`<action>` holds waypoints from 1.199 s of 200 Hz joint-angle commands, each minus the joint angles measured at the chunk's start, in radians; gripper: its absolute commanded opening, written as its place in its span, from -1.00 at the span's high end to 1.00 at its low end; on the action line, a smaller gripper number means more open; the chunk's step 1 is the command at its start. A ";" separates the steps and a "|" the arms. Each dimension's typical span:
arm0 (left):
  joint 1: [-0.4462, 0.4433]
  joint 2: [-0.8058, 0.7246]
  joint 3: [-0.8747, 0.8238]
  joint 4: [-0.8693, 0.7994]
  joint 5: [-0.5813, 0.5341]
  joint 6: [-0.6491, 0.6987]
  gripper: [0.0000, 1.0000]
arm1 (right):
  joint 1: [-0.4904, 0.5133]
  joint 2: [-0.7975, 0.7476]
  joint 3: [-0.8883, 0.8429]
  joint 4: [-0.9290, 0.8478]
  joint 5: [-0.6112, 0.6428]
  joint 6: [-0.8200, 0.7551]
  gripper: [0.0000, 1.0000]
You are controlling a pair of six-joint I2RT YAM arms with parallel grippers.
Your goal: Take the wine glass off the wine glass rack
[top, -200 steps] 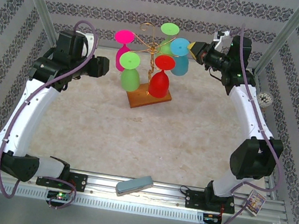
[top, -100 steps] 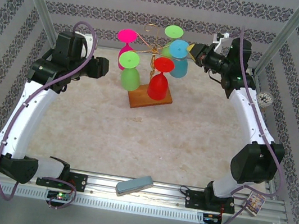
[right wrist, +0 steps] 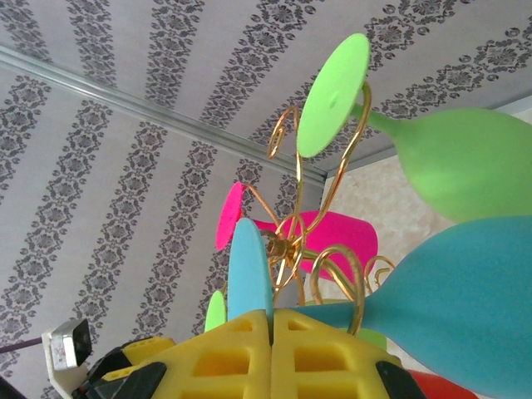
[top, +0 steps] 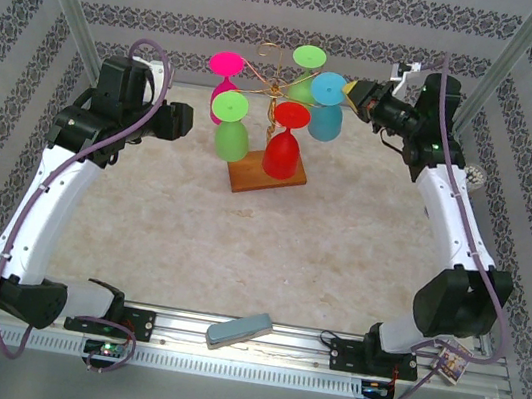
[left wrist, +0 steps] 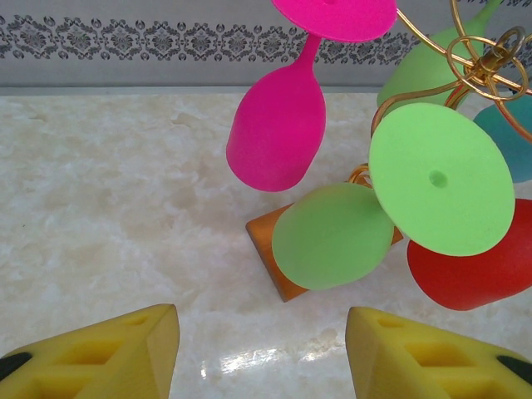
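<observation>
The wine glass rack (top: 273, 77), gold wire on a brown wooden base (top: 265, 178), stands at the back middle with several coloured glasses hung upside down. My right gripper (top: 350, 93) is shut on the stem of the blue wine glass (top: 326, 118) at the rack's right side. In the right wrist view the yellow pads (right wrist: 273, 320) pinch that stem just beside the blue foot (right wrist: 249, 266), and a gold curl (right wrist: 359, 291) still crosses the stem. My left gripper (top: 183, 121) hangs open left of the rack, facing the green glass (left wrist: 332, 237) with nothing between its fingers (left wrist: 262, 349).
Pink (top: 224, 72), green (top: 229, 131), red (top: 285, 144) and pale green (top: 308, 64) glasses hang on the rack. Patterned walls stand close behind and on both sides. A grey object (top: 238, 329) lies on the front rail.
My right gripper has drawn the blue glass a little to the right and up, away from the rack's centre. The left arm has stayed still.
</observation>
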 commanded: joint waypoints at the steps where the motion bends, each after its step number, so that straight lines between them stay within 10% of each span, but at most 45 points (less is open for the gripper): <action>1: -0.011 -0.031 -0.011 0.013 -0.014 0.019 -0.12 | 0.009 -0.044 -0.026 0.006 -0.024 -0.010 1.00; 240: -0.012 -0.038 -0.020 0.038 -0.023 0.008 -0.13 | 0.076 0.092 0.110 -0.001 -0.029 -0.015 1.00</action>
